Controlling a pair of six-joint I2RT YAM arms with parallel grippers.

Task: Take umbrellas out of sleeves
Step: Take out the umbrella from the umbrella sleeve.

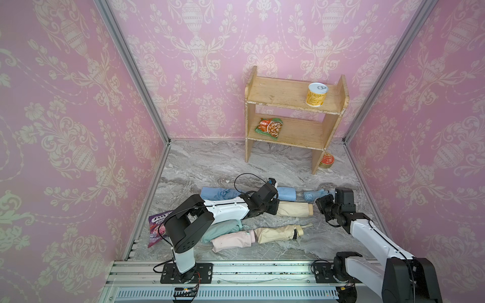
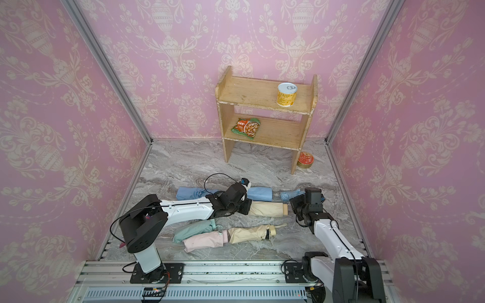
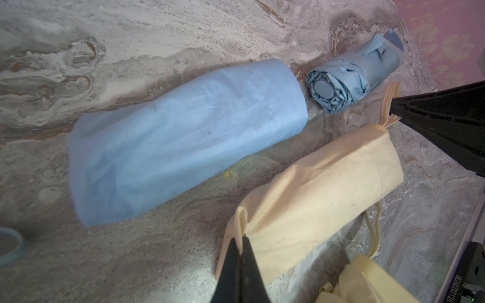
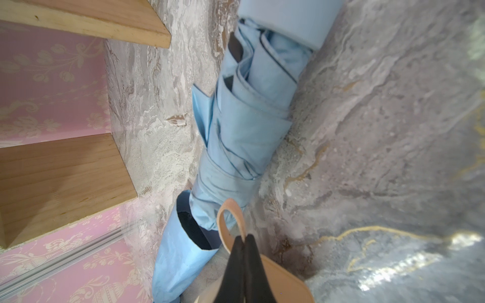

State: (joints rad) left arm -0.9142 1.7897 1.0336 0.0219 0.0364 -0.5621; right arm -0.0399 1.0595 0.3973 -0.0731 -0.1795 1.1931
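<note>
Marble tabletop (image 1: 210, 162), left end effector (image 3: 242, 237) pinching cream sleeve (image 3: 315, 183)

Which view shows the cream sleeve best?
Left wrist: the cream sleeve lies nearly whole, the left hand pinching its end. In both top views the sleeve is partly hidden. Right wrist shows only a corner beside the pinched strap.

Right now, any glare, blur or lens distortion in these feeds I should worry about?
In both top views, light is soft and even, but the wide lens splays the frame posts. Left wrist: blue sleeve sharp, cream umbrella nearest the lens blurred. Right wrist: glare on the marble top, edges smeared, right hand a dark silhouette.
</note>
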